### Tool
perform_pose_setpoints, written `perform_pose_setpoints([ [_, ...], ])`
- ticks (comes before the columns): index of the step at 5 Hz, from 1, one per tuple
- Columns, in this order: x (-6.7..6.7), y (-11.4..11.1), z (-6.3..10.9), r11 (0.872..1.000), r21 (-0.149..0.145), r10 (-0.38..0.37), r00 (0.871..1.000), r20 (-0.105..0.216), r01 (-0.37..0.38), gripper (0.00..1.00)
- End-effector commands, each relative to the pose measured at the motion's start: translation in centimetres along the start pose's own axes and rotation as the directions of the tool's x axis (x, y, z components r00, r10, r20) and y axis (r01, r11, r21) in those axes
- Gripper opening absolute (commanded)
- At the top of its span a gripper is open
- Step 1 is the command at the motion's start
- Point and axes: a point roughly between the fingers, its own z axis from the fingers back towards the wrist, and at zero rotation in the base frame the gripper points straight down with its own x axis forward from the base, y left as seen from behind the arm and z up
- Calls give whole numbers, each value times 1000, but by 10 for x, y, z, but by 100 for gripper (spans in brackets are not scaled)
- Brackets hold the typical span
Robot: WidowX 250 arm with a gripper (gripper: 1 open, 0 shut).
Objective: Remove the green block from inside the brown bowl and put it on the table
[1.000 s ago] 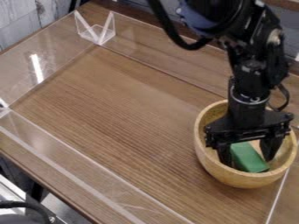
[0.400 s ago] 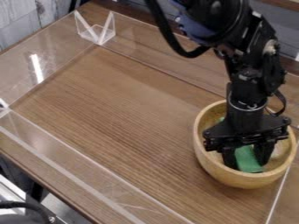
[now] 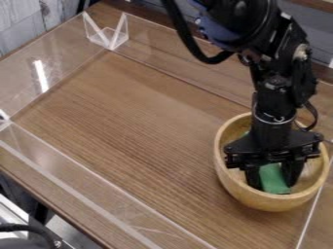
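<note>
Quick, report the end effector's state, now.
End effector: closed on the green block, down inside the brown bowl.

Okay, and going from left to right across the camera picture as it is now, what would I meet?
A bit of black cable at the lower left edge, then a clear plastic stand near the top, then the bowl at the right, on the table.
</note>
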Motion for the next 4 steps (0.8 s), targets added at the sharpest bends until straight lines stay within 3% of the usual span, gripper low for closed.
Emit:
perform_pose_setpoints([
  [1, 0, -7, 15, 999, -36, -28, 999, 17, 29, 0],
  [4, -2, -7, 20, 998, -38, -54, 998, 11, 55, 0],
])
